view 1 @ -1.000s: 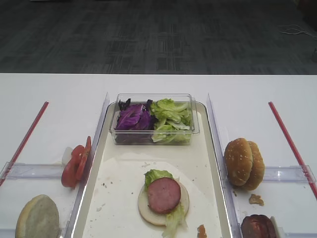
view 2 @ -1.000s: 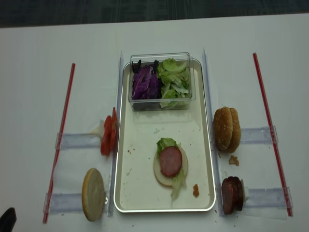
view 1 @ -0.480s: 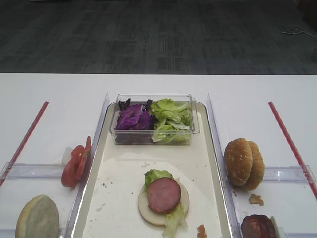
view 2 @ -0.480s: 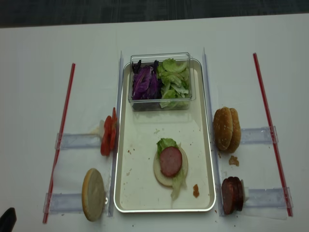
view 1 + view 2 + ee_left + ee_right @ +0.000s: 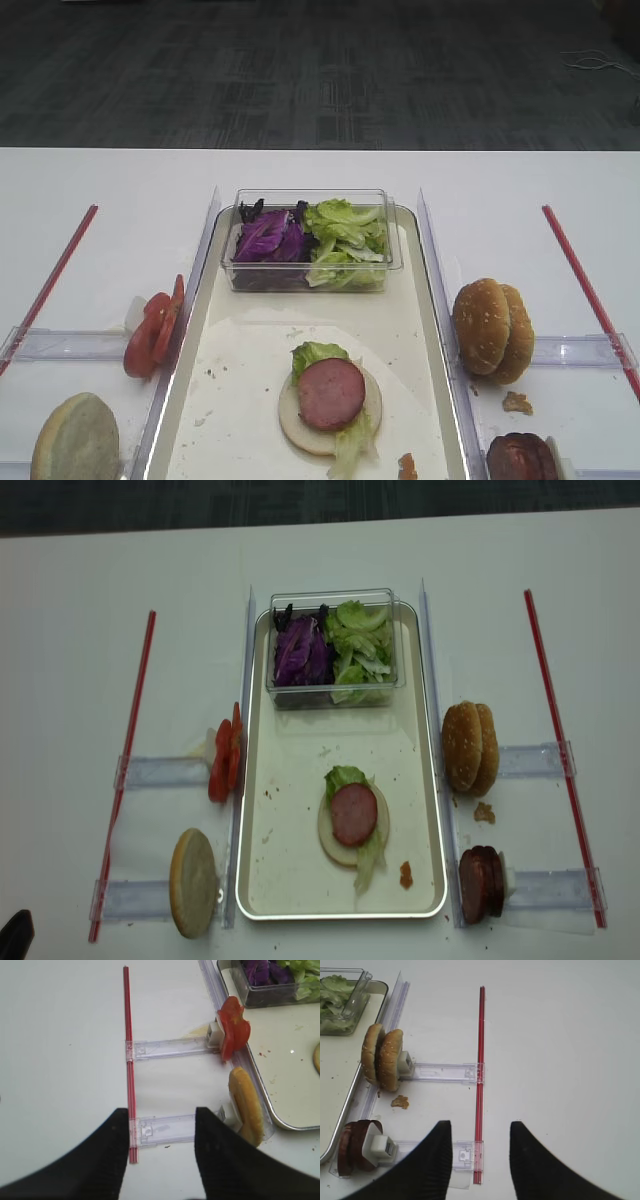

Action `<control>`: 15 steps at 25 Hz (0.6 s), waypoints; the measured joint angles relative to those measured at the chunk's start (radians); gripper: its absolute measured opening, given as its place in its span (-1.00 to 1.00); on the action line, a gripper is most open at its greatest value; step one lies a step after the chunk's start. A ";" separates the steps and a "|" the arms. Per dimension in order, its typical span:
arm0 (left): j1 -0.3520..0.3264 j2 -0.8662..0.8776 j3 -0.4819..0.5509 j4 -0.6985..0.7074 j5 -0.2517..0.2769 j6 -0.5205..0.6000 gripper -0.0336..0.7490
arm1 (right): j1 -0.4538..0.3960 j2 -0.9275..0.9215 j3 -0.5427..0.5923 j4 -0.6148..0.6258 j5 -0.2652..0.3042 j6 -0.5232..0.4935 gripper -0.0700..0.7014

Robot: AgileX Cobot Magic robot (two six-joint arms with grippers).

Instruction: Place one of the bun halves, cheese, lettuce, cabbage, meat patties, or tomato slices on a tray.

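On the silvery tray (image 5: 430,780) lies a pale bun half (image 5: 293,420) with lettuce and one meat patty (image 5: 331,393) on top. Cabbage (image 5: 265,240) and lettuce (image 5: 345,240) fill a clear box at the tray's far end. Tomato slices (image 5: 234,1030) and a bun half (image 5: 246,1105) stand on edge left of the tray. Sesame bun halves (image 5: 382,1057) and meat patties (image 5: 355,1147) stand on its right. My right gripper (image 5: 480,1124) hangs open and empty over the table, right of the patties. My left gripper (image 5: 161,1110) is open and empty, left of the bun half. Cheese is out of view.
Clear plastic holders (image 5: 445,1071) carry the standing food on both sides. A red strip (image 5: 548,710) runs along the table on the right and another (image 5: 130,740) on the left. Crumbs (image 5: 484,812) lie beside the tray. The white table ends at a dark floor behind.
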 joint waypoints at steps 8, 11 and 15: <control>0.000 0.000 0.000 0.000 0.000 0.000 -0.16 | 0.000 0.000 0.000 0.000 0.000 0.000 -0.12; 0.000 0.000 0.000 0.000 0.000 0.000 -0.16 | 0.000 0.000 0.000 0.000 0.000 0.000 -0.18; 0.000 0.000 0.000 0.000 0.000 0.000 -0.16 | 0.000 0.000 0.000 0.000 0.000 0.000 -0.26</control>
